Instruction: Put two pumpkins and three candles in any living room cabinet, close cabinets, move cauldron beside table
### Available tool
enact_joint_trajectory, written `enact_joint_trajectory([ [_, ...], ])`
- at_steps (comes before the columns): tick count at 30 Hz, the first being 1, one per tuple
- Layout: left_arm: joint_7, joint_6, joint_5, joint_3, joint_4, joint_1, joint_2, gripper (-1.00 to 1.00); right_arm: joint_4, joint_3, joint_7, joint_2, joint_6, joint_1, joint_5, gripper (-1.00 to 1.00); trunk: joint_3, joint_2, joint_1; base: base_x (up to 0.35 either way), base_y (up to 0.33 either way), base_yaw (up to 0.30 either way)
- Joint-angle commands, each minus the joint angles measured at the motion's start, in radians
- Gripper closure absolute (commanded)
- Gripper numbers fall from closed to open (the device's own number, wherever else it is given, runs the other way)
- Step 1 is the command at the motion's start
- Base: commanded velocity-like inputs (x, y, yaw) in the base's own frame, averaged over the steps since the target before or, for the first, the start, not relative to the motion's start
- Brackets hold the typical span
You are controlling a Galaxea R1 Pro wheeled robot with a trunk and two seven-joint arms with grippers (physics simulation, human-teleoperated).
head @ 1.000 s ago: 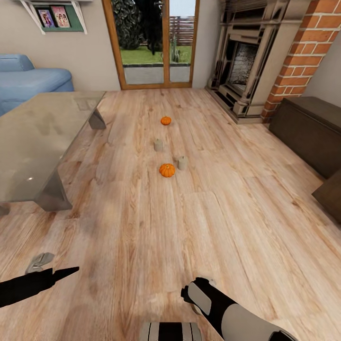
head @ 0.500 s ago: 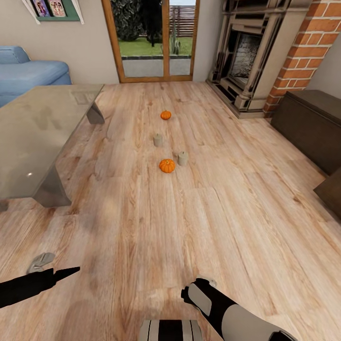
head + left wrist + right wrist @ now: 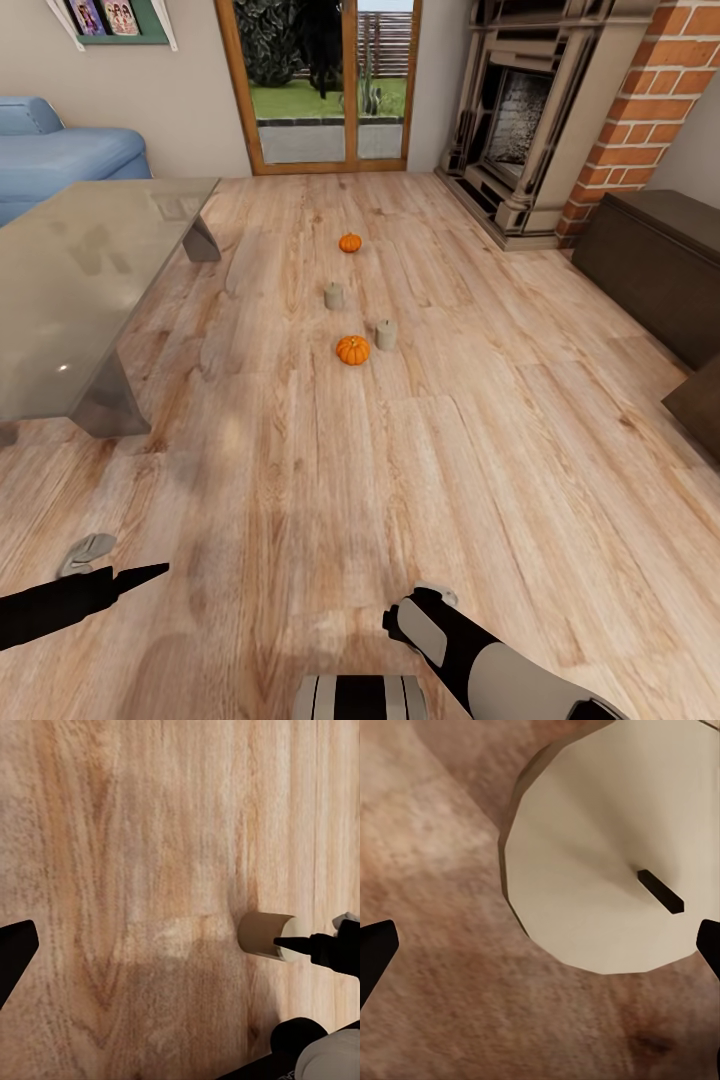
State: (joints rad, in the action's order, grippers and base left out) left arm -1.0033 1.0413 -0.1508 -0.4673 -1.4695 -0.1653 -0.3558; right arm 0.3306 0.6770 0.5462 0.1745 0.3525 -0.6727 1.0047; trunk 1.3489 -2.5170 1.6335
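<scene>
Wood floor [image 3: 480, 470] everywhere, and nothing's stowed: both pumpkins [image 3: 352, 349] and two candles [image 3: 386, 334] sit mid-room, cabinet [image 3: 650, 270] shut. My right gripper [image 3: 540, 945] hangs spread over the third candle [image 3: 607, 855], not clamped. Left gripper [image 3: 176, 945] open too.

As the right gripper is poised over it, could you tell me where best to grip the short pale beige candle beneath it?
Grip the short pale beige candle across its smooth round sides, coming straight down: it stands upright, wick up. It sits off-centre between the open fingers of the right gripper, so I would centre first.
</scene>
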Motion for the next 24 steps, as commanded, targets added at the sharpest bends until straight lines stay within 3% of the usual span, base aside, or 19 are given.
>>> enact_joint_trajectory([
  [1,-0.004,0.005,-0.001,-0.001,0.0,0.0,0.0,-1.0,0.001,0.004,0.006,0.0,0.005,-0.001,0.002,-1.0,0.001,0.0,0.0,0.0,0.0,0.0],
  [11,-0.008,0.005,0.0,0.001,0.0,0.0,0.001,-1.0,0.001,0.005,0.006,0.0,0.005,-0.001,0.002,-1.0,0.001,0.0,0.0,-0.084,0.0,0.0],
  [24,-0.008,0.005,0.001,0.005,0.0,0.0,0.003,-1.0,0.001,0.006,0.005,0.0,0.005,-0.001,0.002,-1.0,0.001,0.0,0.0,0.036,-0.08,0.0],
])
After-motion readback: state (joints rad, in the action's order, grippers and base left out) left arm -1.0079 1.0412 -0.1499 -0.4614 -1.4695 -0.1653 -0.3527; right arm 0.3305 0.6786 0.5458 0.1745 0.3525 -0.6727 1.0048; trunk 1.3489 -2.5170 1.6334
